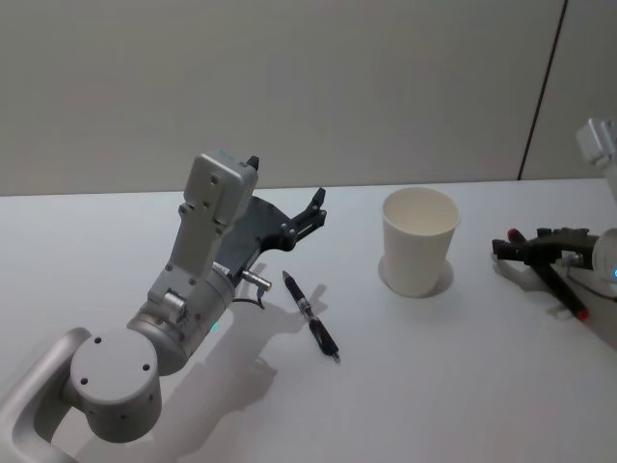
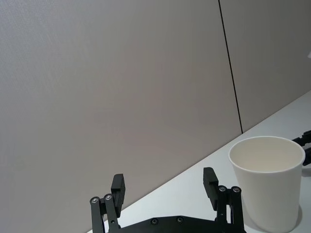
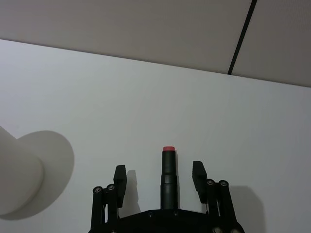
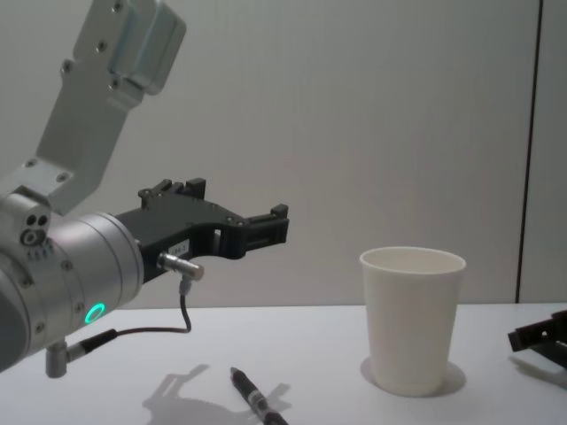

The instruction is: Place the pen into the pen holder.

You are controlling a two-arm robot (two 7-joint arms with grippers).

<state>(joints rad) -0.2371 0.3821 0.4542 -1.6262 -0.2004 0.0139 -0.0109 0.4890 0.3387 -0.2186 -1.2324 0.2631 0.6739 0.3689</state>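
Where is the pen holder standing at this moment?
In the head view the pen holder stands upright on the table, right of centre, with the black pen lying apart to its left.

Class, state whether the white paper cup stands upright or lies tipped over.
Upright. The pen holder stands on its base on the table, its open rim facing up.

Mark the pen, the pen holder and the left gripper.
pen (image 1: 310, 316), head view, middle of the barrel.
pen holder (image 1: 417, 253), head view, outer wall.
left gripper (image 2: 164, 178), left wrist view, midway between its open fingers.
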